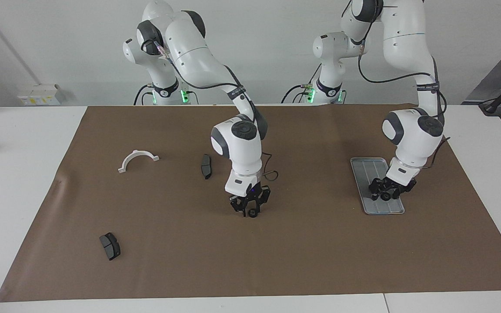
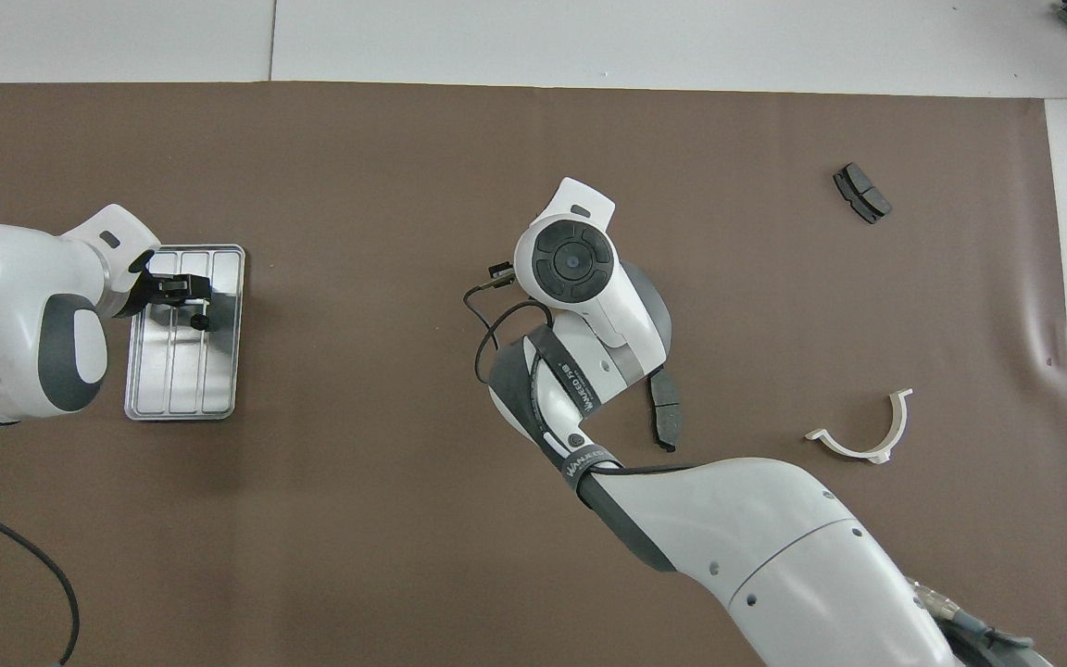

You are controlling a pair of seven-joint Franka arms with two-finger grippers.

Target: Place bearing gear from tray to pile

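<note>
The light-grey grooved tray (image 1: 365,167) (image 2: 223,389) lies on the brown mat toward the left arm's end. My left gripper (image 1: 387,194) (image 2: 180,289) is down on the tray, over a small black bearing gear (image 1: 385,196). A second gear (image 2: 203,321) sits on the tray beside it, nearer to the robots. My right gripper (image 1: 250,210) is down at mid-table around another gear (image 1: 254,213) resting on the mat; in the overhead view its wrist hides both. The pile is a white bracket (image 1: 138,158) (image 2: 862,435) and two dark brake pads (image 1: 206,166) (image 1: 110,245).
The brown mat (image 1: 302,261) covers most of the white table. One brake pad (image 2: 664,408) lies close beside the right arm's forearm. The other pad (image 2: 861,192) lies farthest from the robots, toward the right arm's end. A cable loops off the right wrist (image 2: 487,324).
</note>
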